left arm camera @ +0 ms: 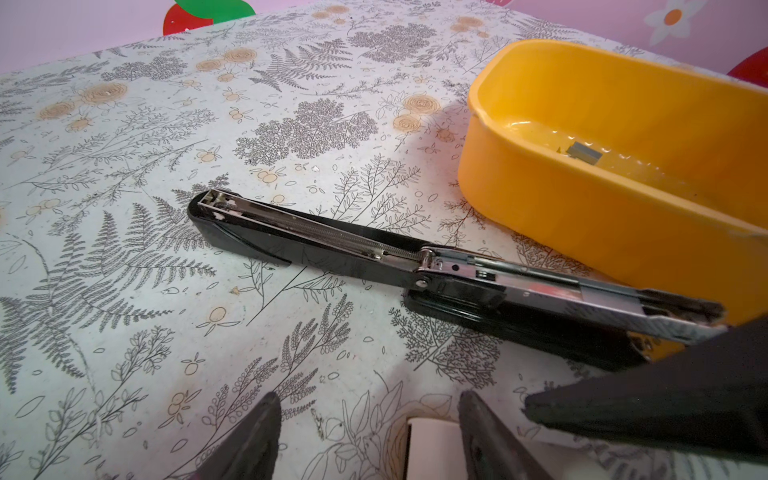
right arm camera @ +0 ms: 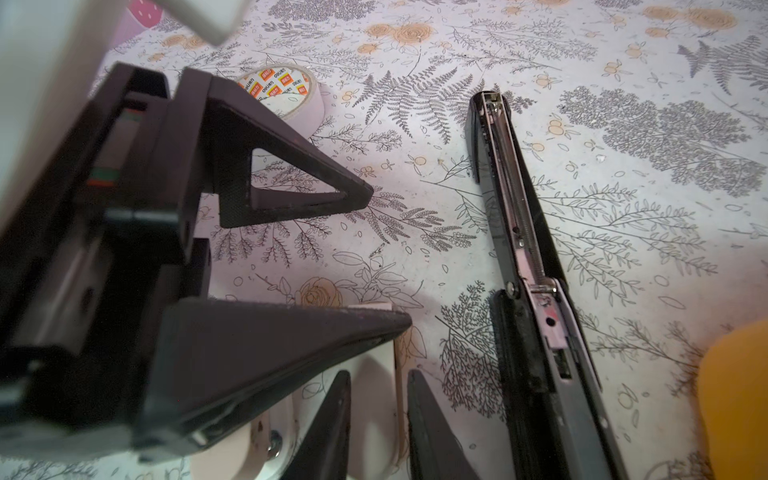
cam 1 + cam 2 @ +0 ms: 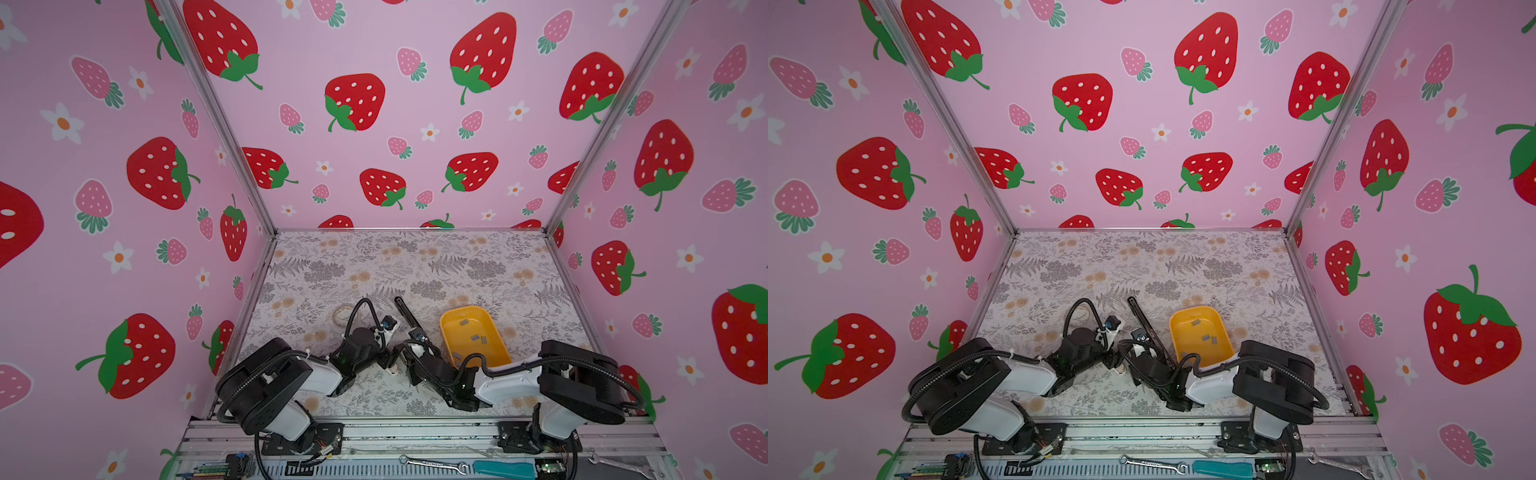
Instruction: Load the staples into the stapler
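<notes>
Black stapler hinged open flat beside yellow tray, grey staples scattered inside

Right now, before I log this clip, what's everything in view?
stapler: one, black, opened flat, centre of floral table
tray: one, yellow, right of stapler
staples: at least four strips, grey, inside tray
tape roll: one, whitish, left of stapler
white object: one, mostly hidden; unidentifiable
spanners: two, silver, front rail
teal-handled tool: one, front rail
left gripper: black, jaws apart, empty
right gripper: black, jaws narrow around white object's edge; grip unclear
</notes>
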You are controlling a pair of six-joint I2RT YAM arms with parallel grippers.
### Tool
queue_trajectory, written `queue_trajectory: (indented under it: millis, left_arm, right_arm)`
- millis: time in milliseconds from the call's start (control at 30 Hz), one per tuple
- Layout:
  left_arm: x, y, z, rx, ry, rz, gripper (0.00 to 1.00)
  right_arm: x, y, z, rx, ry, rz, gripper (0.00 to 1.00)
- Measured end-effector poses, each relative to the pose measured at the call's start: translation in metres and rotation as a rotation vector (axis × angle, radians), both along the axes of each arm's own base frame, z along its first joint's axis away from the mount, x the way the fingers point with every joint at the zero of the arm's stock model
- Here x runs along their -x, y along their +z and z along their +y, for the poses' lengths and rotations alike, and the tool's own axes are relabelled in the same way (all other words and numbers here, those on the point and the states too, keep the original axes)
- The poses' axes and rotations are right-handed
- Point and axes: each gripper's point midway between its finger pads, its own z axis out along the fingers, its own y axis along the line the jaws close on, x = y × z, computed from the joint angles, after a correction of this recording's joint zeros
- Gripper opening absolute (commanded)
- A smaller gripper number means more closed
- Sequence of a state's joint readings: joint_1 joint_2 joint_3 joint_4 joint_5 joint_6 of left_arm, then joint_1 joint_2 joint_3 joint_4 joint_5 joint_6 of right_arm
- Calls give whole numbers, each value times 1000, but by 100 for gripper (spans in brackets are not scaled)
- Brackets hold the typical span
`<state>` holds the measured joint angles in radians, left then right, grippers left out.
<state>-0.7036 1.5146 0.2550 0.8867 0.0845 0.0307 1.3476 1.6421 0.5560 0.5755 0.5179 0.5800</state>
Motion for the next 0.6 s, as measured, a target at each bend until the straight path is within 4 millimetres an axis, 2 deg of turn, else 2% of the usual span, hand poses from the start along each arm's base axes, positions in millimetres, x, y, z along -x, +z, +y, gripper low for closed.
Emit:
queue_trajectory:
  millis: [600]
  left_arm:
    - [1, -1, -1, -11, 3, -8, 69]
  right_arm:
    - [-1, -5, 3, -44, -22, 20, 23]
